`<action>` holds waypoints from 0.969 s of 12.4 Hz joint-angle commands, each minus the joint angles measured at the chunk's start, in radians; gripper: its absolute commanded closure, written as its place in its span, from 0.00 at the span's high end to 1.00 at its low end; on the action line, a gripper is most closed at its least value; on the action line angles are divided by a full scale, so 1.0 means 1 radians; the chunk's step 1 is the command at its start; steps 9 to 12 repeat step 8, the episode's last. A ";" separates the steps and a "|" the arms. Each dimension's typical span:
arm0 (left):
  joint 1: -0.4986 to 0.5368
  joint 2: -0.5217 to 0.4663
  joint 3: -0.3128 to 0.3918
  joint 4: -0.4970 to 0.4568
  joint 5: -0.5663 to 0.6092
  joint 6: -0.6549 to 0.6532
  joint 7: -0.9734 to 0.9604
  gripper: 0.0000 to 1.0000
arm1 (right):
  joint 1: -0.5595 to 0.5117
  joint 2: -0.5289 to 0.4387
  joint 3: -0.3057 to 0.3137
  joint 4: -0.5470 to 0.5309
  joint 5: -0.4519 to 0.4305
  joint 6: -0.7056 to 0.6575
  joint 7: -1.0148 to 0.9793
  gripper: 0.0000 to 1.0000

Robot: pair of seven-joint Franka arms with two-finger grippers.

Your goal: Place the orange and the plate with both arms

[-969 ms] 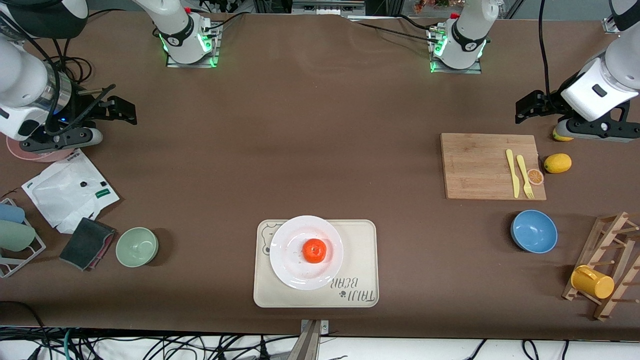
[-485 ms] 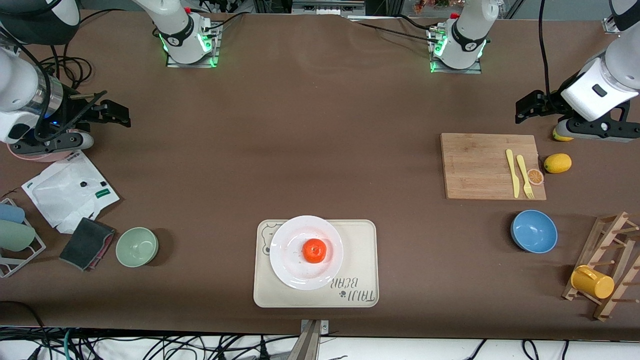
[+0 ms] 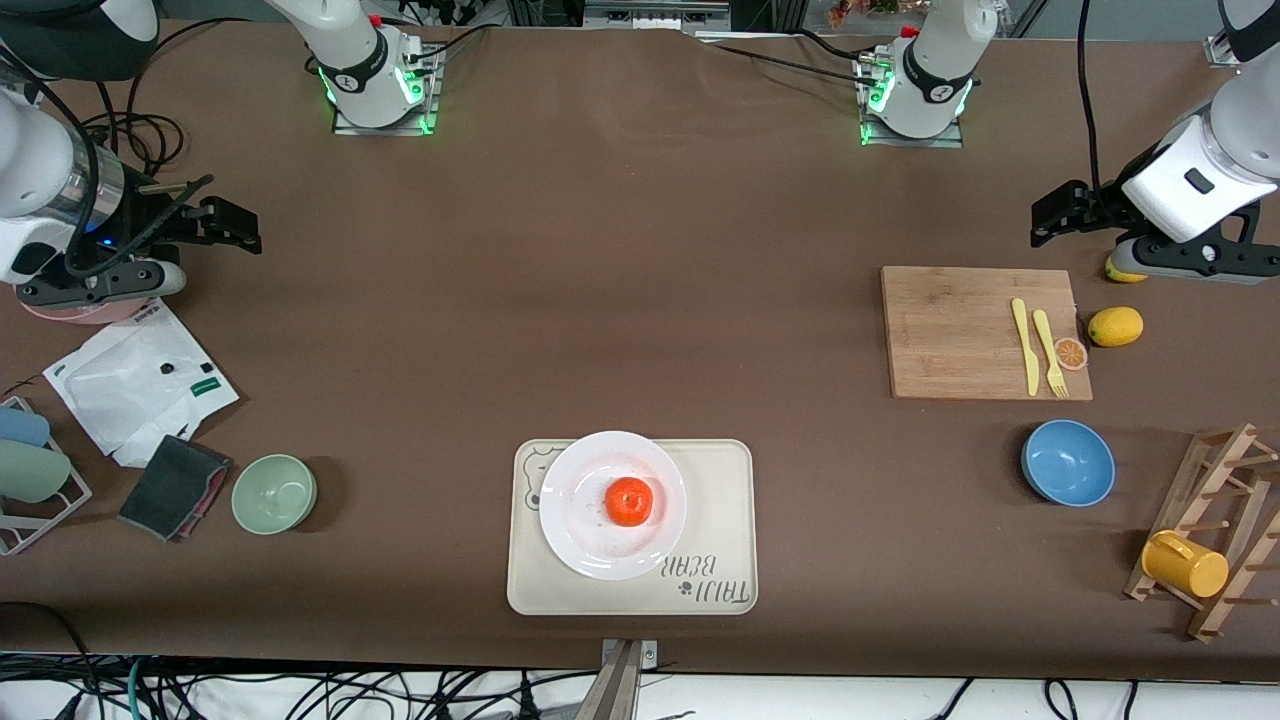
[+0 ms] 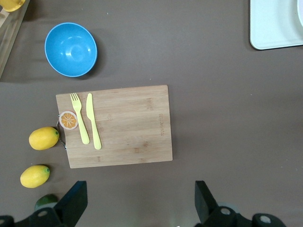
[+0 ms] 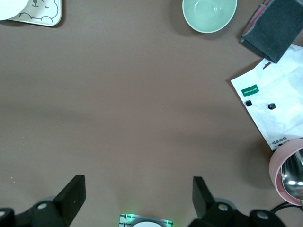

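The orange point(image 3: 629, 501) sits in the middle of the white plate point(image 3: 578, 468). The plate rests on a beige bear-print tray point(image 3: 722, 500) near the table's front edge. Both arms are well away from it. My left gripper point(image 3: 1045, 222) hangs open over bare table beside the cutting board, and the left wrist view shows its fingers wide apart point(image 4: 140, 201) with nothing between them. My right gripper point(image 3: 245, 225) hangs open over bare table at the right arm's end, empty in the right wrist view point(image 5: 137, 196). A corner of the tray point(image 5: 45, 13) shows there.
A wooden cutting board point(image 3: 960, 330) carries a yellow fork and knife, with a lemon point(image 3: 1115, 326) beside it. A blue bowl point(image 3: 1068, 462) and a rack with a yellow cup point(image 3: 1185, 563) stand at the left arm's end. A green bowl point(image 3: 274, 493), dark cloth point(image 3: 175, 485) and white bag point(image 3: 130, 380) lie at the right arm's end.
My right gripper has barely moved and is still at its own end of the table, away from the middle. The left arm, the plate and the orange have not moved.
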 commanded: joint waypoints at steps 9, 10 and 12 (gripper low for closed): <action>0.017 0.010 -0.002 0.029 -0.010 -0.023 0.008 1.00 | 0.000 0.030 -0.001 0.055 0.009 -0.021 0.011 1.00; 0.017 0.010 -0.002 0.029 -0.010 -0.023 0.008 1.00 | 0.000 0.030 -0.001 0.055 0.009 -0.021 0.011 1.00; 0.017 0.010 -0.002 0.029 -0.010 -0.023 0.008 1.00 | 0.000 0.030 -0.001 0.055 0.009 -0.021 0.011 1.00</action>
